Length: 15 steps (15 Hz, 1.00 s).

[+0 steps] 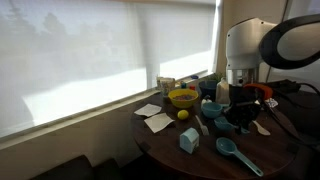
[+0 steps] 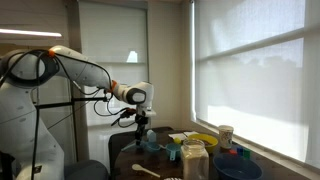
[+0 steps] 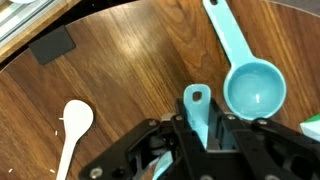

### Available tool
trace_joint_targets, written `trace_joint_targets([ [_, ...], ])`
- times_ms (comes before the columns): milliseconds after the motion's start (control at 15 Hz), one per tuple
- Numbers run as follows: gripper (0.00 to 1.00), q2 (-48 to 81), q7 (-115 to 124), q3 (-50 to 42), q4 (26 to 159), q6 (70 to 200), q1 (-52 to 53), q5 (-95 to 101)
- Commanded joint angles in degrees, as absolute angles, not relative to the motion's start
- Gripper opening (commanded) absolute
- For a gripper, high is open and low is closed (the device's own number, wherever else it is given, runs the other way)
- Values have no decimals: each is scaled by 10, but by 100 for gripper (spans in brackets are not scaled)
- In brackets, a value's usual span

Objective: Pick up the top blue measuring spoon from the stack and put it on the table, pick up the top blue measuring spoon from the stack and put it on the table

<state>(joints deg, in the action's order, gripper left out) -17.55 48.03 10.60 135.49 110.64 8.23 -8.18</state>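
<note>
gripper (image 3: 197, 128) points straight down above the table (image 3: 120, 70), jaws clamped on the handle of a blue measuring spoon (image 3: 196, 102).

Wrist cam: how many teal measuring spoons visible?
2. One measuring spoon lies on the table, bowl up; a second spoon is gripped by its handle in the claw. Others may be hidden.
</note>
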Motion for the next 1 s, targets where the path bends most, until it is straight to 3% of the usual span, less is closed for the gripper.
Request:
trace_joint_targets([
  [0, 6, -205, 405, 104, 1404, 1132, 82, -92],
  [200, 7, -214, 368, 105, 1417, 1132, 78, -87],
  [267, 50, -217, 365, 107, 1420, 1132, 76, -83],
  [333, 51, -221, 361, 107, 1421, 1129, 74, -84],
  [733, 93, -263, 352, 107, 1423, 1120, 54, -59],
  [933, 100, -293, 349, 103, 1416, 1114, 40, -46],
])
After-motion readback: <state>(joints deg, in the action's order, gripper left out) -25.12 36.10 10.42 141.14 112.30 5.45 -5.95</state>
